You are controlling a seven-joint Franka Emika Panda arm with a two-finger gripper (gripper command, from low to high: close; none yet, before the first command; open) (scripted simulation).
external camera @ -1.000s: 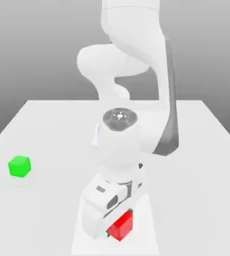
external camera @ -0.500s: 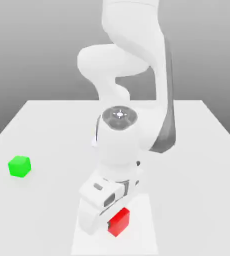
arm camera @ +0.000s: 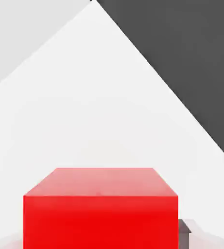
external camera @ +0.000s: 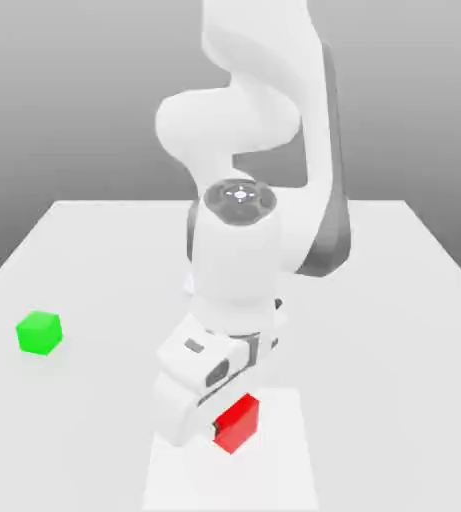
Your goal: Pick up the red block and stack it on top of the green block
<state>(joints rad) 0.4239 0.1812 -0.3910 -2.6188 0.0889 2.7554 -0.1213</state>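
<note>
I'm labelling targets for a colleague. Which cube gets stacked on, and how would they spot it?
Start at the white tabletop under the white robot arm. Near its edge on the exterior view's left sits the small bright green cube, alone. The small bright red cube is at the arm's hand.

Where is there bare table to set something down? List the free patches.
Free: the table on the exterior view's right, and the stretch between the green block and the arm. Crowded: the near middle, where the gripper and red block sit.

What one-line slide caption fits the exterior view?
Panda gripper carries the red block above the white table, green block waiting at the exterior view's left.
</note>
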